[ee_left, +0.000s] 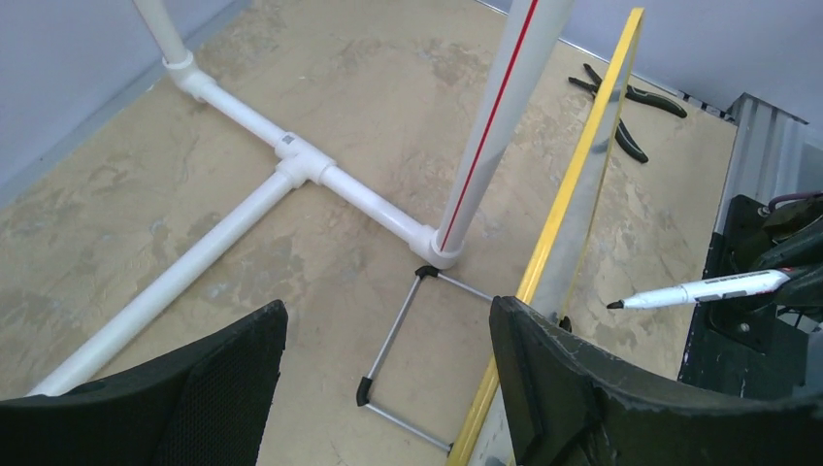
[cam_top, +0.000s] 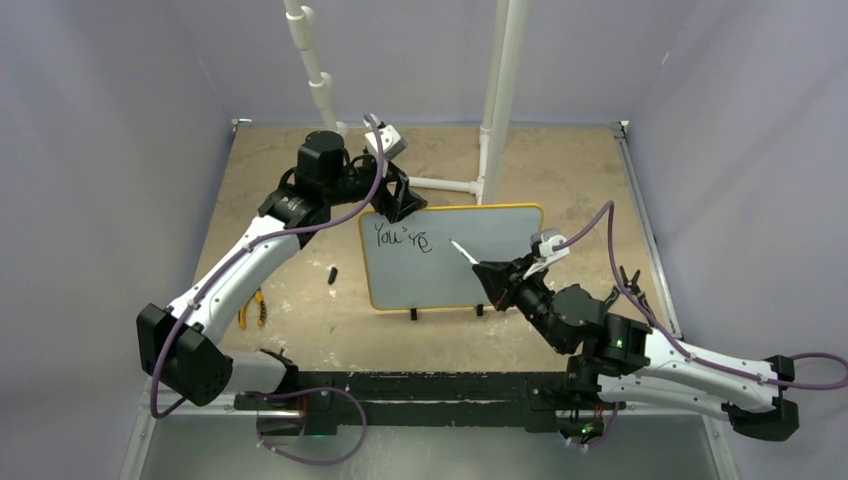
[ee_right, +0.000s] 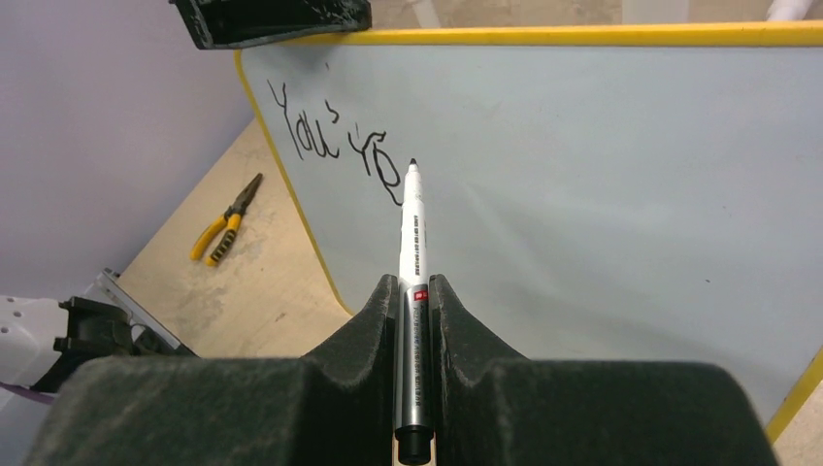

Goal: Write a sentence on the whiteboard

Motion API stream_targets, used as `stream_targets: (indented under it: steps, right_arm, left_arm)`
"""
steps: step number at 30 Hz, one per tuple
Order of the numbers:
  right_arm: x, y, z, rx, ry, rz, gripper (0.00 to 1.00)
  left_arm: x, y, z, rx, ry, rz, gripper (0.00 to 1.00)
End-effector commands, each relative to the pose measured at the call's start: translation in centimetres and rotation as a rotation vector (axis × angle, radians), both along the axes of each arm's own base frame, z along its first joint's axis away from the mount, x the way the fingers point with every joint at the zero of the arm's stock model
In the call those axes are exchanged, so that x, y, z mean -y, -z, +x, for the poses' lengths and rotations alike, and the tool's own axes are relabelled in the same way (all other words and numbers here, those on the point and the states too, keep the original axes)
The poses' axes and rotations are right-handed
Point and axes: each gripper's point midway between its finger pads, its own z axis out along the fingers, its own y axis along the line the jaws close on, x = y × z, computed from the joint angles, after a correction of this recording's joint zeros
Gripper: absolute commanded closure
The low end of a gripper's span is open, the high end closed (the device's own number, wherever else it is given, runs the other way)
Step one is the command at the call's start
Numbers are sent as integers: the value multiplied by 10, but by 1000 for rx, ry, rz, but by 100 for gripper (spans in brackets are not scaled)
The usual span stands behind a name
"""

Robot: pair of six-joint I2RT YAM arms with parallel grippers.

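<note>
R gripper (ee_right: 414,286) clamps marker (ee_right: 411,223), L gripper (ee_left: 388,311) open, not clamping whiteboard (cam_top: 420,275), so pen pressure may tip it.

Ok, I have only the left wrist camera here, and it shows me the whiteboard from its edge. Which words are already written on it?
Observer: The right wrist view shows the face of the whiteboard. The sentence so far is only "You're", in black, near the top left corner.
Operator: Thank you. And where along the board does the pen point?
Observer: The tip of the marker stands just right of the last letter, "e", so it seems placed for the next word.
</note>
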Motion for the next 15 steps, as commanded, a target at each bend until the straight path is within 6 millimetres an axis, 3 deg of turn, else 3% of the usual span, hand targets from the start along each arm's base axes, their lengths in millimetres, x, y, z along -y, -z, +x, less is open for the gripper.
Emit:
stream_targets:
  steps: [1,8,15]
  right_arm:
    - [4,-23,8,54,49,59,100]
    - [-3,-19,14,49,72,18,100]
    - [-8,-27,20,73,93,33,100]
  left_arm:
    - [12,-12,-4,42,93,-10,26]
    - [14,-3,-7,28,108,-9,38]
    - [14,-2,-8,27,112,-12,44]
